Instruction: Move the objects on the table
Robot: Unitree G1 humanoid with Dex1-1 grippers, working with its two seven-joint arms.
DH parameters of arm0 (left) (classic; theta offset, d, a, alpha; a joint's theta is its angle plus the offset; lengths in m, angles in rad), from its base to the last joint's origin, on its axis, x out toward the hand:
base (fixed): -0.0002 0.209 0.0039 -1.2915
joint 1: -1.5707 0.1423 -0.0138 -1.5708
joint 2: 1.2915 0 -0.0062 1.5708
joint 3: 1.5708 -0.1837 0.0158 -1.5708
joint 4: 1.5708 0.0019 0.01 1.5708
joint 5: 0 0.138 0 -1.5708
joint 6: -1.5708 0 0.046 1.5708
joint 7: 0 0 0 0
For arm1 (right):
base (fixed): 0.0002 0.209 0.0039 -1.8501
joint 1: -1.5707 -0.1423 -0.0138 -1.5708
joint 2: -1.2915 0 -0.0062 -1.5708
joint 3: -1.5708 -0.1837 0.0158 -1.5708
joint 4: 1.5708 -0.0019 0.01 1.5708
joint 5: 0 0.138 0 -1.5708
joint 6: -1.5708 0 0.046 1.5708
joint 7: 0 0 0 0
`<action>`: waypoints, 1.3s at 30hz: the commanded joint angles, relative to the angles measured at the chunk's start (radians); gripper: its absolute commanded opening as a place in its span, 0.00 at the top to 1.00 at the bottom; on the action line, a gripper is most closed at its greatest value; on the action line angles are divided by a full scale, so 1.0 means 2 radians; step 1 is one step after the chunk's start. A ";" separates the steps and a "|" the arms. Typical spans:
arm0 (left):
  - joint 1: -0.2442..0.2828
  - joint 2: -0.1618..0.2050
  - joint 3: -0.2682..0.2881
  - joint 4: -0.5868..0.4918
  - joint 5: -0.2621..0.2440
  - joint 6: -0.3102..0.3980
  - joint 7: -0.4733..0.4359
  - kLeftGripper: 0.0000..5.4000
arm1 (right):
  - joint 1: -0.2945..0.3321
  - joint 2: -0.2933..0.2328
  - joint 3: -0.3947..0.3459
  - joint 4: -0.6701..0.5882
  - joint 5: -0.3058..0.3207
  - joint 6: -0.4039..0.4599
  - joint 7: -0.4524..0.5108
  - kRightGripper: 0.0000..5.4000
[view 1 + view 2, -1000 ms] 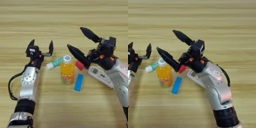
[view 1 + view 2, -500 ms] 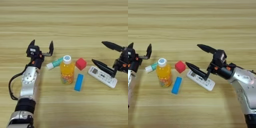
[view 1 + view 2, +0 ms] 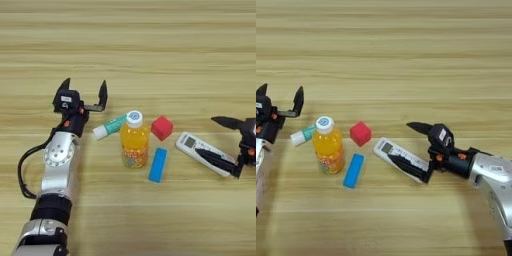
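— Five objects sit on the wide light-brown wood-plank bench, all gathered near the middle. Want them by size?

— Yes, and tell me what the arms are doing.

— Biggest is the orange juice bottle with a white cap, standing upright. To its right lies the white remote control with grey buttons and a small screen, flat and slanted. Just right of the bottle's base lies the flat blue rectangular block. Left of the bottle's cap, the green-and-white tube lies on its side. Smallest is the small red cube, between the bottle and the remote, apart from both.

— And the claws?

— The right claw is spread wide over the remote: one black finger lies low along its near edge, the other reaches out beyond its far side. It straddles the remote but has not closed, so it holds nothing. The left claw hovers just beyond the tube's capped end, its fingers apart and empty.

— How far along, then?

— Early, I'd judge. Nothing is held or lifted; all five rest on the bench. The remote looks like the piece in hand, and closing on it remains to be done.
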 commanded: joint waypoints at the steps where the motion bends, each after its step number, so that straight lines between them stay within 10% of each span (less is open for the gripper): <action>1: -0.008 0.000 -0.001 0.005 0.006 -0.003 0.002 0.00 | 0.001 -0.009 0.008 0.016 -0.015 0.007 0.002 0.00; 16: -0.010 -0.001 0.001 0.009 0.007 -0.007 0.001 0.00 | -0.006 -0.004 0.029 0.082 -0.070 -0.008 -0.007 0.00; 39: -0.011 0.001 0.003 0.012 0.006 -0.009 0.000 0.00 | -0.015 0.003 0.030 0.099 -0.073 -0.013 -0.012 0.46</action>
